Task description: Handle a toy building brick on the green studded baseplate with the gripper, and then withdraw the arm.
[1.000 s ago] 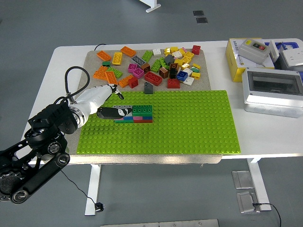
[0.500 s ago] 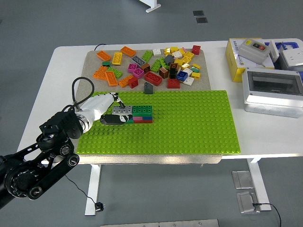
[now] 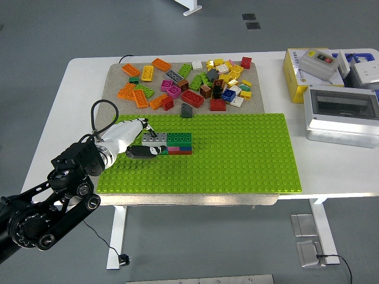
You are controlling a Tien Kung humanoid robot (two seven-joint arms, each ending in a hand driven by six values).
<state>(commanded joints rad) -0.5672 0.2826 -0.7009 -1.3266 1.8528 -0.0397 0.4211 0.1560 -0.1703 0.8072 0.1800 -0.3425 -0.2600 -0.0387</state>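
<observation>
left hand is now pinching the grey brick on the green baseplate, having closed in from the left; brick is sitting on top of the stacked bricks, pressing underway.

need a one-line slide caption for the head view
Left robot hand grips a grey toy brick on top of a brick stack on the green studded baseplate, loose multicoloured bricks behind.
</observation>
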